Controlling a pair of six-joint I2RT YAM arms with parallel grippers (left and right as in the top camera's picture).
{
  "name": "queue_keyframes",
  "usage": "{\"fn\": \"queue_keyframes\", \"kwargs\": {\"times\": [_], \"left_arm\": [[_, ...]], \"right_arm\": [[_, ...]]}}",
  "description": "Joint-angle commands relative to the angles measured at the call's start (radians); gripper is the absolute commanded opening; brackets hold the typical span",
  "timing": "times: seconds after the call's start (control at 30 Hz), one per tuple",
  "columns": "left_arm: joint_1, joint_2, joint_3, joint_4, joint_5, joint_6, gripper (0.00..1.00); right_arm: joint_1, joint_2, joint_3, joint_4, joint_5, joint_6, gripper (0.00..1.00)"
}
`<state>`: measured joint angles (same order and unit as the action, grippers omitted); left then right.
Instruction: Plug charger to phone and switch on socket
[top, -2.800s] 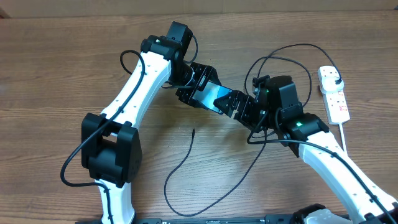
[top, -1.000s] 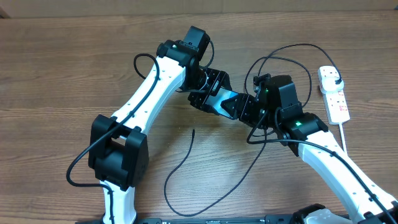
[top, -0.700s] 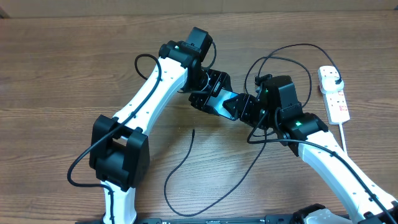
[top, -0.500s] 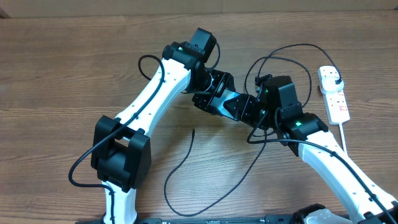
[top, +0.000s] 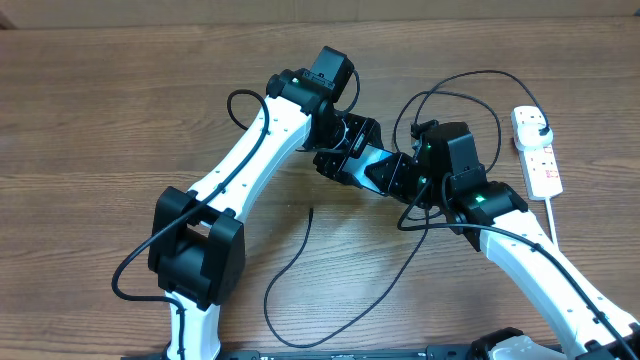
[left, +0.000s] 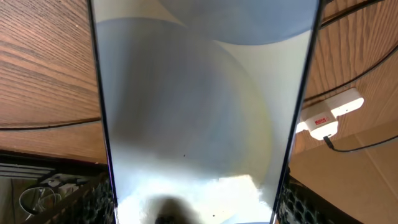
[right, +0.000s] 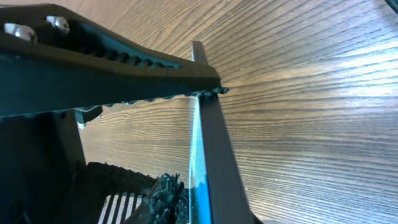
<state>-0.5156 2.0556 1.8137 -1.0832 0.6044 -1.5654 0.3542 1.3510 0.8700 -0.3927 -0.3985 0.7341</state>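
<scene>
The phone (top: 362, 162) is held above the table between both grippers, mostly hidden by them in the overhead view. My left gripper (top: 347, 153) is shut across the phone's width; its pale screen (left: 199, 106) fills the left wrist view. My right gripper (top: 393, 176) is shut on the phone's other end, seen edge-on with a cyan strip (right: 198, 155) against my ribbed pad (right: 163, 194). The charger (top: 300, 250) lies loose on the wood, its free tip (top: 311, 210) below the grippers. Its plug (top: 541, 128) sits in the white socket (top: 538, 160) at the far right.
The charger's black cable loops on the table and passes under my right arm (top: 470, 195). The socket's white cord (top: 553, 220) runs down the right side. The socket (left: 326, 115) also shows past the phone's edge in the left wrist view.
My left arm has carried the phone a little right and nearer, toward my right gripper. The right jaws have narrowed onto the phone's end. The charger has not moved.
</scene>
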Motion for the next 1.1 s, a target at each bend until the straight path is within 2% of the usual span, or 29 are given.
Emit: {"fn": "queue_keyframes", "kwargs": {"times": [0.0, 0.07, 0.3, 0.33, 0.4, 0.43, 0.5, 0.67, 0.77, 0.83, 1.07], "left_arm": [[-0.005, -0.009, 0.028, 0.004, 0.005, -0.013, 0.04], [-0.005, -0.009, 0.028, 0.004, 0.005, -0.013, 0.04], [-0.005, -0.009, 0.028, 0.003, 0.005, -0.011, 0.04], [-0.005, -0.009, 0.028, 0.003, 0.005, -0.001, 0.14], [-0.005, -0.009, 0.028, 0.003, 0.005, -0.001, 0.45], [-0.005, -0.009, 0.028, 0.003, 0.005, -0.001, 0.66], [-0.005, -0.009, 0.028, 0.003, 0.005, -0.001, 0.98], [-0.003, -0.009, 0.028, 0.003, 0.005, 0.01, 1.0], [0.006, -0.009, 0.028, 0.015, 0.006, 0.128, 1.0], [0.021, -0.009, 0.028, 0.022, 0.014, 0.163, 1.0], [0.127, -0.01, 0.028, 0.014, 0.156, 0.336, 1.0]], "right_arm": [[0.005, -0.002, 0.021, 0.001, 0.006, -0.006, 0.08], [0.005, -0.002, 0.021, 0.001, 0.006, -0.005, 0.04], [0.005, -0.002, 0.021, 0.001, 0.006, -0.006, 0.04], [0.005, -0.002, 0.021, 0.002, 0.006, -0.006, 0.04], [0.004, -0.002, 0.021, 0.002, 0.006, -0.006, 0.04], [0.003, -0.002, 0.021, 0.002, 0.006, -0.005, 0.04], [0.004, -0.002, 0.021, 0.006, 0.011, -0.006, 0.04], [-0.004, -0.003, 0.022, 0.025, 0.016, -0.001, 0.04], [-0.026, -0.003, 0.022, 0.025, 0.016, -0.002, 0.04], [-0.048, -0.003, 0.022, 0.019, 0.016, -0.002, 0.04], [-0.134, -0.003, 0.022, -0.004, 0.0, 0.035, 0.04]]}}
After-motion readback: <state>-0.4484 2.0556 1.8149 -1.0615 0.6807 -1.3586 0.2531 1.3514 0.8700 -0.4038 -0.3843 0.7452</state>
